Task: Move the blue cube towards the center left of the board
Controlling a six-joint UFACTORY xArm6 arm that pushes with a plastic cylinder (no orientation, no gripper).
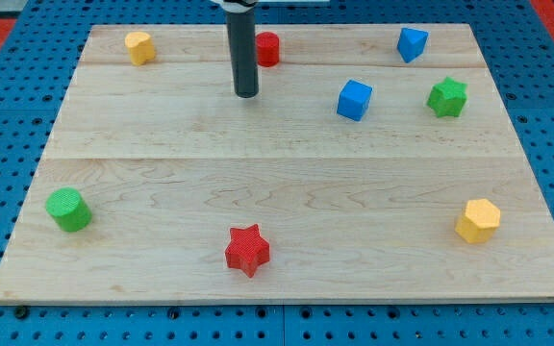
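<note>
Blue cube sits right of centre near the bench top, well right of my tip, a jawless end effector, which should circle to its right side and push left.

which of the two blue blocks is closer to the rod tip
The blue cube, in the view's right half, lies closer to my tip than the other blue block near the top right corner.

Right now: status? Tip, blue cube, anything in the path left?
My tip at the view's top centre, left of the blue cube, not touching. Cube sits right of centre. Nothing between cube and centre left except my tip; red cylinder behind.
</note>
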